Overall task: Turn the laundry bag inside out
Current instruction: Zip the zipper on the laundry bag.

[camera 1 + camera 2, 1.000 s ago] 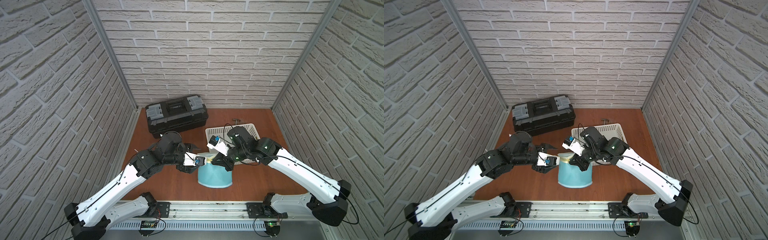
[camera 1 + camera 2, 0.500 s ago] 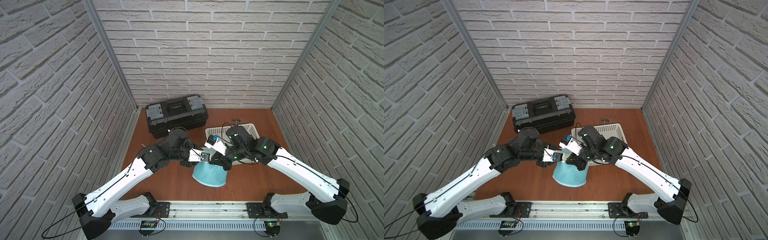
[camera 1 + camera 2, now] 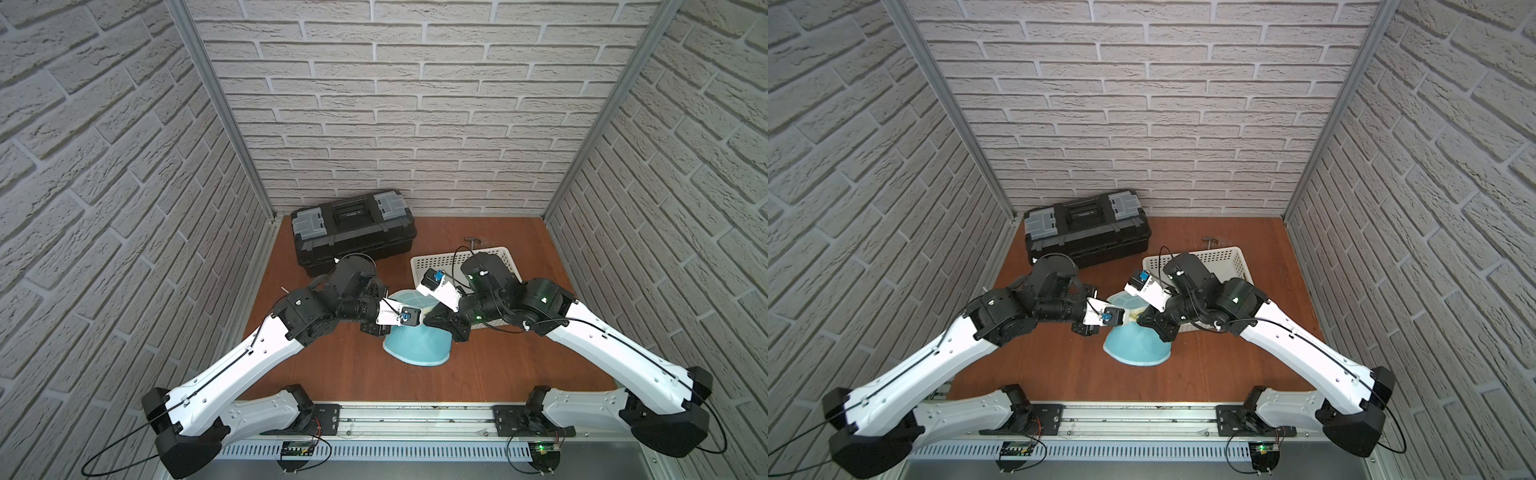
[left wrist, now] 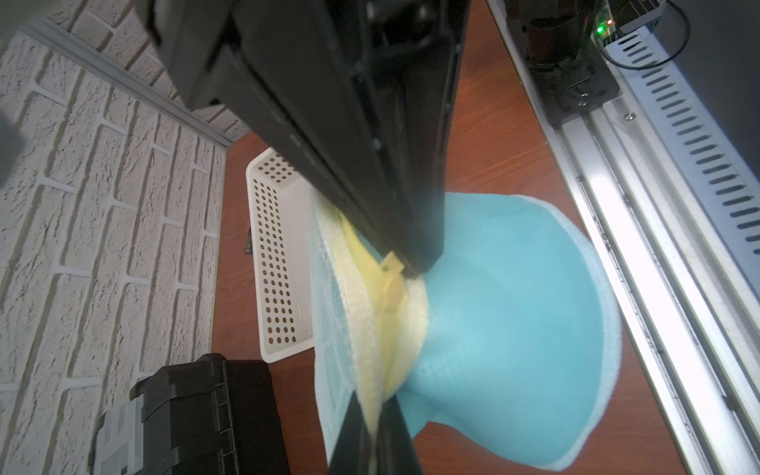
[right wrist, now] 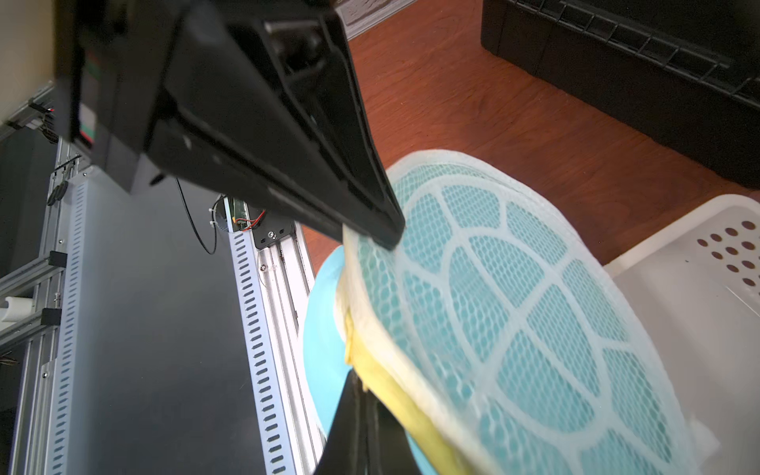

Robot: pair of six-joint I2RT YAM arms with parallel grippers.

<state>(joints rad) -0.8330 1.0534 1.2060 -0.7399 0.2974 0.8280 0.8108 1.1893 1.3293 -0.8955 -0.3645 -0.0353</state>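
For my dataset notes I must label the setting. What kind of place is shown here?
Most likely a robot test booth, not a home: brick-pattern panels in metal posts enclose a wooden table, and two arms stand on a metal rail.

White brick-patterned walls closed me in on three sides: a back wall (image 3: 415, 104), a left wall (image 3: 83, 166) and a right wall (image 3: 685, 166), joined by grey metal corner posts (image 3: 220, 108). My desk (image 3: 353, 365) was reddish-brown wood, evenly lit. A silver rail (image 3: 415, 415) ran along its near edge.

Laundry bag (image 3: 417, 348) just before basket (image 3: 492, 254); toolbox (image 3: 353, 232) behind-left.
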